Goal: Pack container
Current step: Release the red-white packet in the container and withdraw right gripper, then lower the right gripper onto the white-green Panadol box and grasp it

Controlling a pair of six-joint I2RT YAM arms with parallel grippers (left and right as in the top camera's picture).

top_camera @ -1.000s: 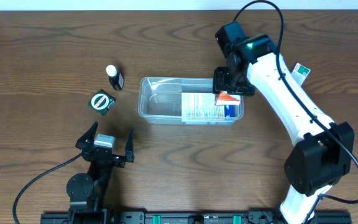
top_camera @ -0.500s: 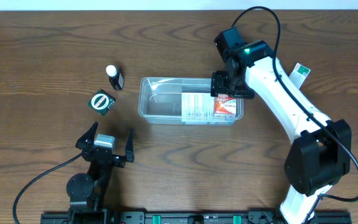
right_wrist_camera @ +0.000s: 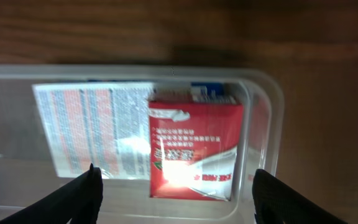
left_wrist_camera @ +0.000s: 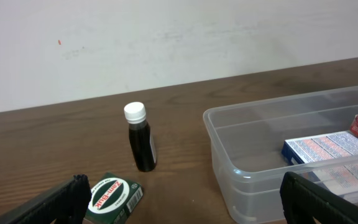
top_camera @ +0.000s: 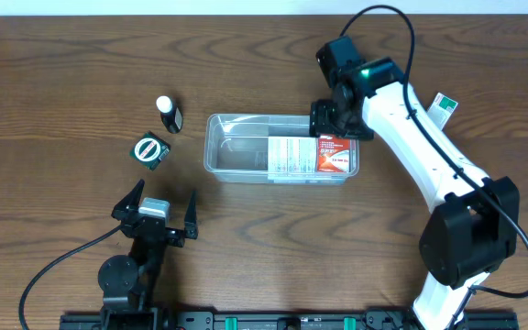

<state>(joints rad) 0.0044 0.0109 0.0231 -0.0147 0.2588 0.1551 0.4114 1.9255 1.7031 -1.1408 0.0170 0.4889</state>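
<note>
The clear plastic container [top_camera: 232, 156] sits mid-table. Inside its right half lie a white printed box [top_camera: 290, 158] and a red box [top_camera: 334, 154]. The right wrist view shows the red box [right_wrist_camera: 194, 149] lying flat on the other box [right_wrist_camera: 92, 127] inside the container [right_wrist_camera: 266, 99]. My right gripper [top_camera: 339, 119] is open and empty above the container's right end; its fingers [right_wrist_camera: 174, 193] straddle the red box without touching it. My left gripper [top_camera: 159, 213] is open and empty near the front left. A dark bottle with a white cap [top_camera: 169, 113] and a green box [top_camera: 150, 149] lie left of the container.
A small white and green item [top_camera: 442, 105] lies at the right behind the right arm. In the left wrist view, the bottle [left_wrist_camera: 140, 138] stands upright, the green box [left_wrist_camera: 112, 196] lies near my left fingers [left_wrist_camera: 185, 202], and the container [left_wrist_camera: 229, 149] is at the right.
The red box has left my right gripper and now lies flat in the container's right end. My right gripper has opened. The left arm has not moved.
</note>
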